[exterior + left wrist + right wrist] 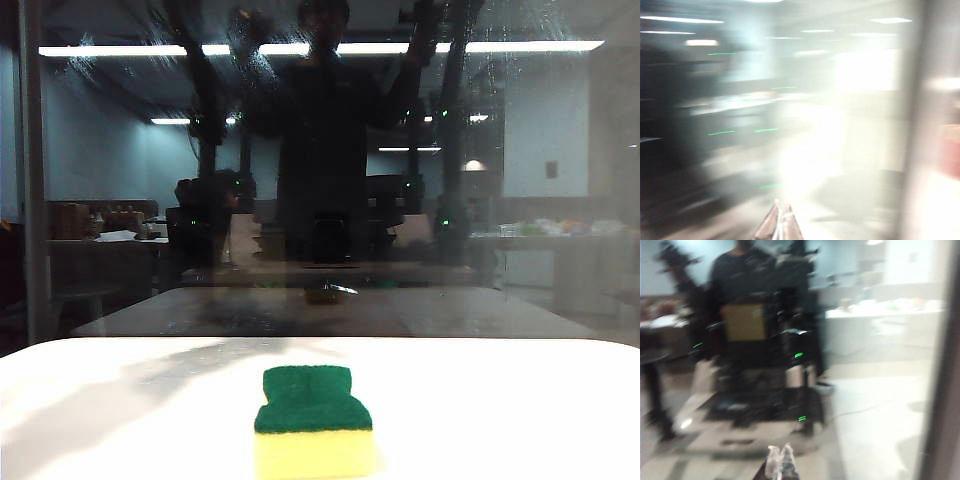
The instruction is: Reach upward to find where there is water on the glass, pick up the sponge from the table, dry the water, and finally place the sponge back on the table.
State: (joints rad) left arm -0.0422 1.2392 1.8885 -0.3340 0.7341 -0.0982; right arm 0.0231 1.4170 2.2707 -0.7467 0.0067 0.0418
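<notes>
Seen from the room, left to right: the dark vertical frame bar stands at the far left of the glass, whose upper part carries pale streaks and droplets; the pane mirrors a dim room and a dark figure. Neither arm itself appears in the exterior view. The left gripper shows in its wrist view as two pale tips lying together, so its jaws are narrow and hold nothing; that picture is heavily smeared and faces outward, not down at the desk. The sponge lies on the white desk near its front edge and about midway across, green scouring layer up, yellow foam facing the viewer, long axis running away toward the pane. The right gripper likewise shows closed, empty jaws aimed at the pane. The sponge therefore lies below both grippers; which arm is nearer cannot be told.
</notes>
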